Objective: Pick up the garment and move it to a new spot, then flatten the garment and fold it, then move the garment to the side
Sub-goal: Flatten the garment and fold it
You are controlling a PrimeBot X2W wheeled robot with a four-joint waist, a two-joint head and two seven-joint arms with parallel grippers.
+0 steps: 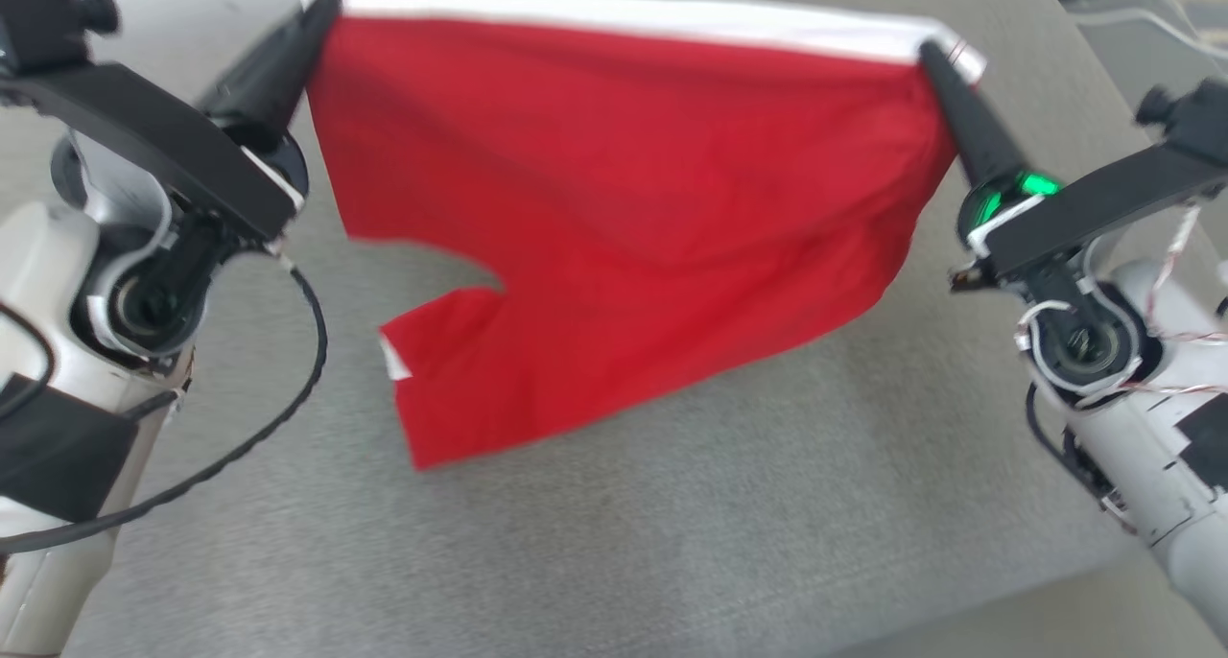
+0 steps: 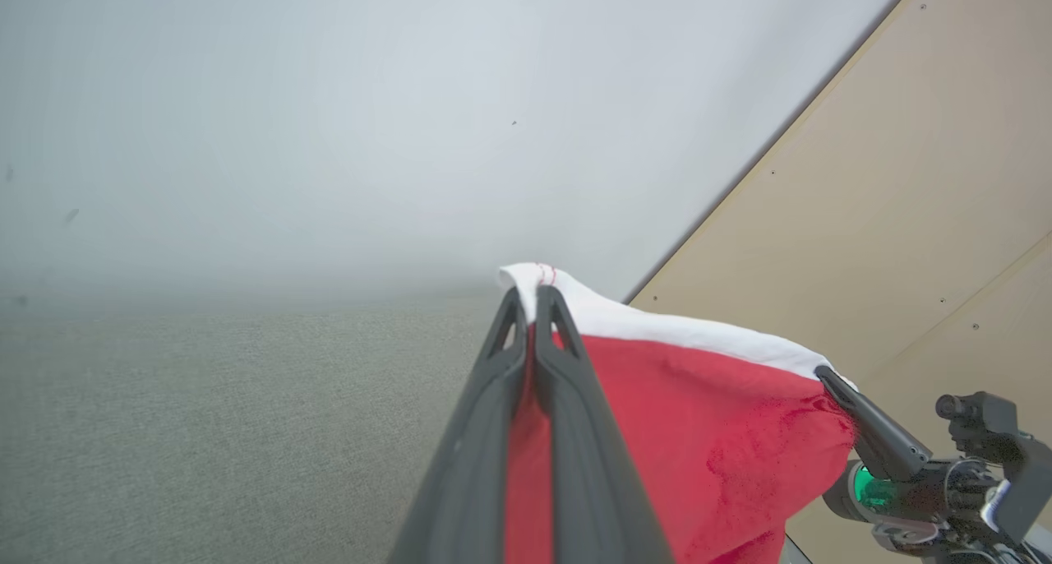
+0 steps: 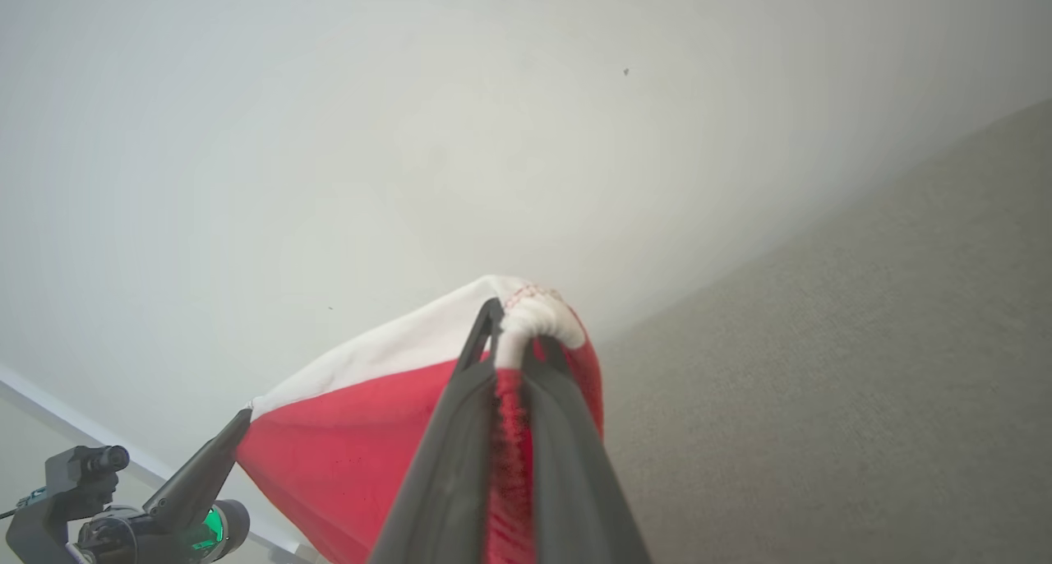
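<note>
The garment (image 1: pixel 633 217) is a pair of red shorts with a white side stripe, hanging stretched in the air above the grey table (image 1: pixel 672 524). My left gripper (image 1: pixel 324 6) is shut on the corner of a leg hem. At the opposite corner my right gripper (image 1: pixel 932 56) is shut on the waistband. The leg openings face left, the lower one at the bottom left. In the left wrist view the garment (image 2: pixel 707 432) is pinched at my left gripper (image 2: pixel 532 297), with the right gripper (image 2: pixel 826 376) beyond. The right wrist view has the garment (image 3: pixel 362 432) clamped in my right gripper (image 3: pixel 514 317).
The grey fabric-covered table spreads under the garment, its right edge (image 1: pixel 1084 54) running down the right side. A black cable (image 1: pixel 278 418) loops from my left arm. A pale wall (image 2: pixel 329 120) and a beige panel (image 2: pixel 904 177) stand behind.
</note>
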